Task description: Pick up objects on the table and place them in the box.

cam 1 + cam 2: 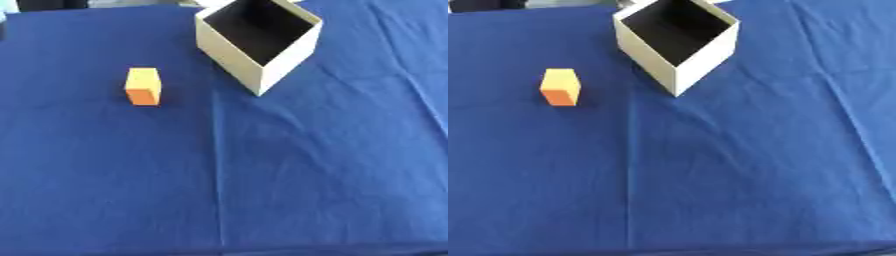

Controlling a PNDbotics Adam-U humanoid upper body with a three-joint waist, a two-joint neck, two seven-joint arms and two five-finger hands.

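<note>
An orange block (143, 86) stands upright on the blue cloth (262, 170), left of centre. A cream open-topped box (229, 55) sits at the far middle of the table, turned so one corner points toward me; its inside looks dark and I see nothing in it. The block is about a box-width to the left of the box and a little nearer to me. Neither hand shows in either eye view.
The blue cloth covers the whole table and has a crease running from the box corner toward the near edge. The table's far edge lies just behind the box, with dark shapes beyond it at the upper left.
</note>
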